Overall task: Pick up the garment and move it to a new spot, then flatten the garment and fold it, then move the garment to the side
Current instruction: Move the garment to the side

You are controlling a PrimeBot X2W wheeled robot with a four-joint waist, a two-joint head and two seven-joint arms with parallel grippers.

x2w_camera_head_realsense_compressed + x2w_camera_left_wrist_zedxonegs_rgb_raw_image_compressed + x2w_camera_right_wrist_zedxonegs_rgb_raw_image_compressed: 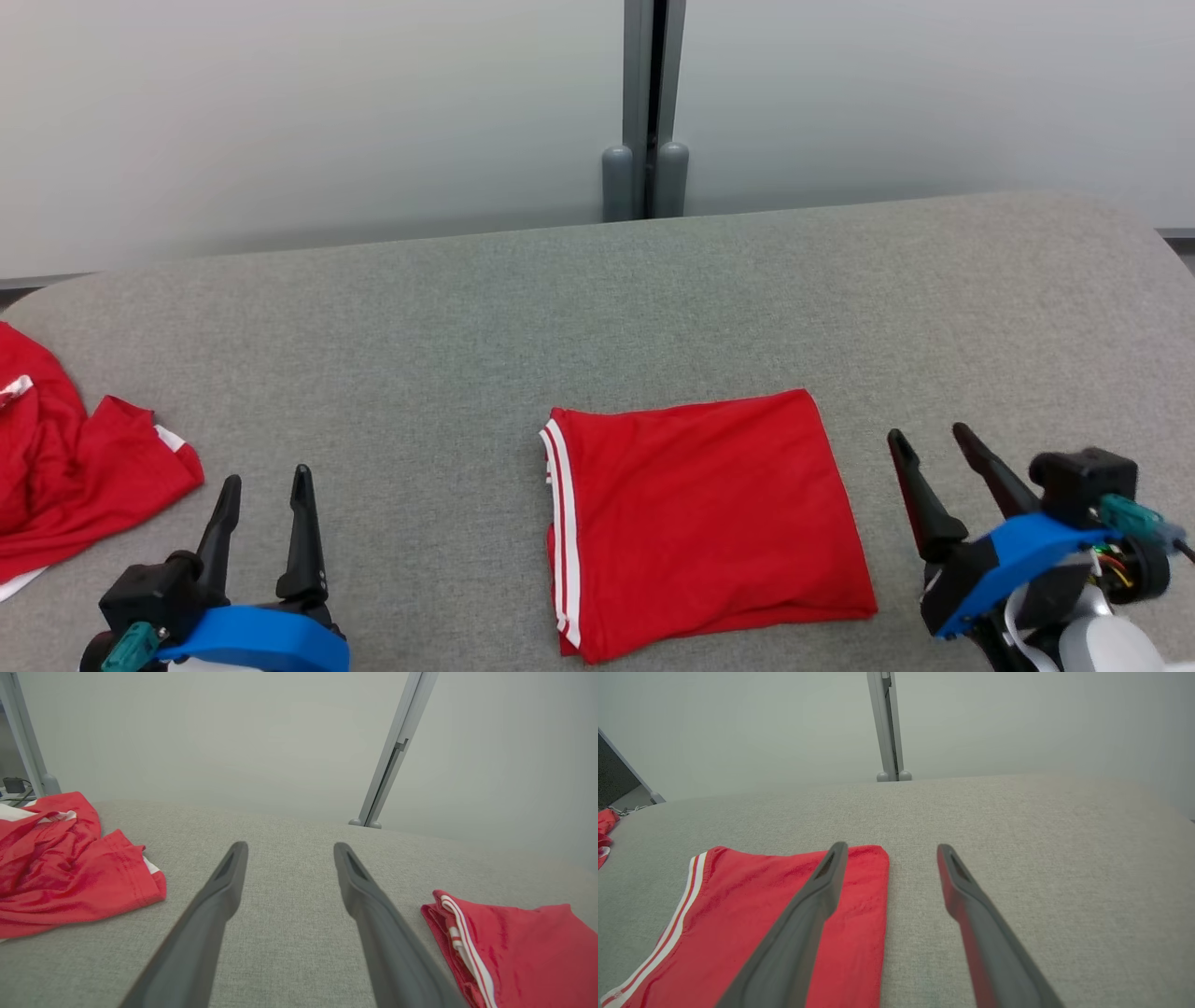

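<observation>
A red garment (705,523) with white stripes along its left edge lies folded into a neat rectangle on the grey table (597,317), near the front middle. It appears at the lower right of the left wrist view (518,947) and the lower left of the right wrist view (756,914). My left gripper (266,485) stands open at the lower left, well apart from the fold, nothing between its fingers (219,891). Just right of the garment's right edge my right gripper (929,437) is open and empty, both fingers clear of the fold.
A crumpled heap of red cloth with white trim (65,467) lies at the table's left edge, also in the left wrist view (65,863). A grey post (646,112) stands behind the table against a pale wall. The table's far half and right side are bare fabric.
</observation>
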